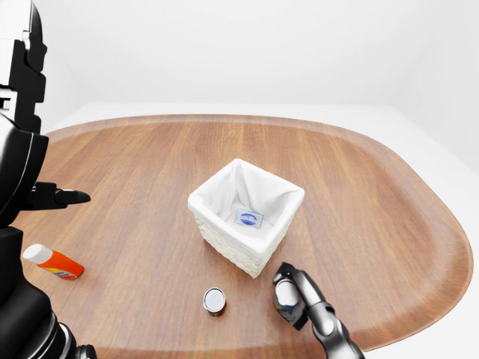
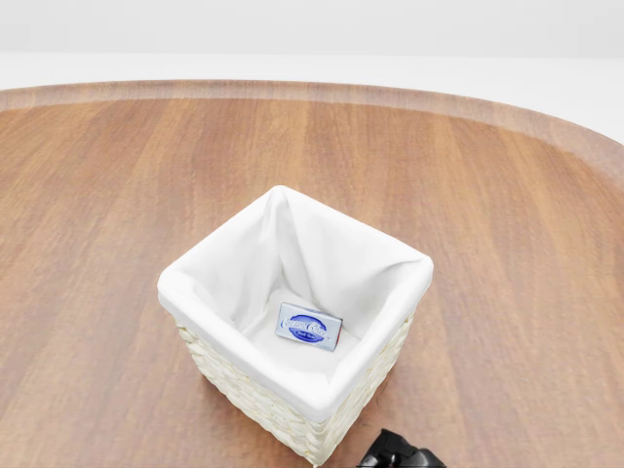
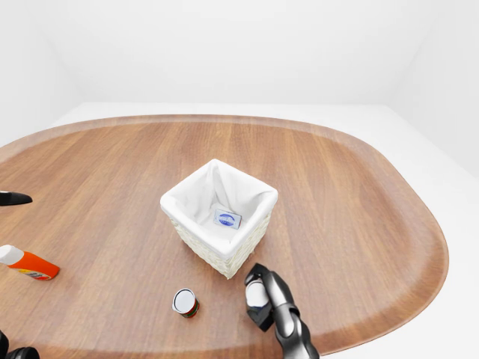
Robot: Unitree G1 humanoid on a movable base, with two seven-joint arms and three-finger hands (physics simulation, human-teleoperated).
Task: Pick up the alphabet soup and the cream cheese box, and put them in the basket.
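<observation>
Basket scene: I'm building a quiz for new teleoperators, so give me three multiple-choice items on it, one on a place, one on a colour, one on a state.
1. Where is the cream cheese box?
A. on the table beside the basket
B. inside the basket
C. in the right hand

2. What colour is the bottle's body at the left-eye view's left?
A. orange
B. green
C. black

3. What state is the soup can in?
A. inside the basket
B. held in a hand
C. standing untouched on the table

Answers: 1 B, its label shows on the white lining; 2 A, orange with a white cap; 3 B, it is between the right hand's fingers.
</observation>
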